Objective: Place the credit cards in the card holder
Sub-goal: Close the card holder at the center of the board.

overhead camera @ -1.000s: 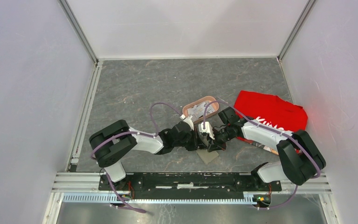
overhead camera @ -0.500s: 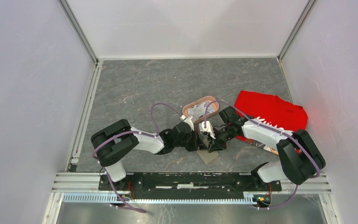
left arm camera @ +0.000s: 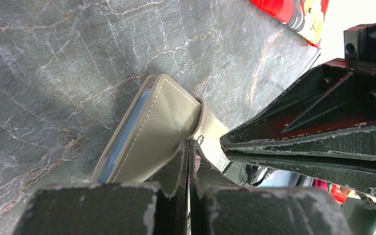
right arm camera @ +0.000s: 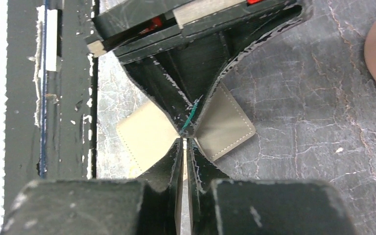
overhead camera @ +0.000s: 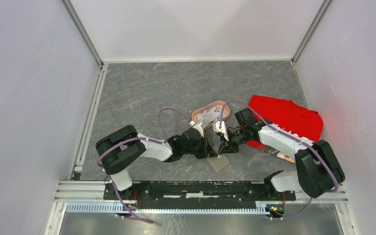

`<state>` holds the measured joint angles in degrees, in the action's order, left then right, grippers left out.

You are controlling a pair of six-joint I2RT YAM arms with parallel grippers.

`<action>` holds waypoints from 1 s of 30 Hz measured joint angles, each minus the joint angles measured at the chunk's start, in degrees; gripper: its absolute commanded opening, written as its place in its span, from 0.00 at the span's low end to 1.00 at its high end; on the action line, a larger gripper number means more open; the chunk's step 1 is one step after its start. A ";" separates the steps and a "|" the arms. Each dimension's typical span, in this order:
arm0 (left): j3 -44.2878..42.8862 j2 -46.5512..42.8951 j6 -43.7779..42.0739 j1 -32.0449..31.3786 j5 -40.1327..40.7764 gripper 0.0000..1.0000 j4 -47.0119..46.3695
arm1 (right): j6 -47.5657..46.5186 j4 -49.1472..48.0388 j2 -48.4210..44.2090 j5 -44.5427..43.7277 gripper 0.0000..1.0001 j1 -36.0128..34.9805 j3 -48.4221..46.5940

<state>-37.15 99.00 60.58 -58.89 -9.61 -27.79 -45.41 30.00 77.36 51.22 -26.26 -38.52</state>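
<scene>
The left hand (left arm camera: 185, 147) has its fingers pressed together on the edge of the wallet (left arm camera: 152, 129). It holds one olive panel tilted up off the tabletop (overhead camera: 147, 93), just on the near side of the pink tray (overhead camera: 196, 115). The right hand (right arm camera: 183, 143) sits tip to tip with it above the wallet, its fingers almost together with only a slit between them; I cannot tell whether anything thin sits in that slit. The cards (overhead camera: 208, 115) lie in the tray, apart from the wallet. A bluish strip shows inside the wallet's fold, and I cannot tell whether it is card or lining. The wallet looks light and soft, stitched and floppy at its fold, so a pinch at one panel's edge probably lets the other panel sag. A hold nearer the fold would likely keep the pocket mouth steadier. The cards look thin, stiff and slick, probably awkward to lift flat from the tray. They are best taken by a short edge and slid in straight.
</scene>
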 measured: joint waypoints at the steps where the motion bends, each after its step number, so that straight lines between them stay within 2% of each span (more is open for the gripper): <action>1: 0.00 0.00 0.00 0.00 0.00 0.02 0.00 | 0.55 -0.70 0.02 -0.70 0.09 -0.26 0.09; 8: 0.00 0.00 0.00 0.00 0.02 0.02 0.00 | 1.44 -2.08 2.51 -5.60 0.06 -2.71 0.17; 27: 0.68 -0.02 0.63 0.02 0.24 0.02 -0.74 | 0.48 -2.80 2.60 -11.37 0.03 -6.88 -0.33; 30: 1.46 -0.39 1.11 0.04 0.46 0.05 -1.60 | 0.17 -3.02 2.43 -12.07 0.13 -7.63 -0.35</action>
<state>-35.68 98.61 61.69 -58.85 -9.15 -29.39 -45.23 26.98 79.79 39.16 -33.89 -38.87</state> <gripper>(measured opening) 0.027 0.045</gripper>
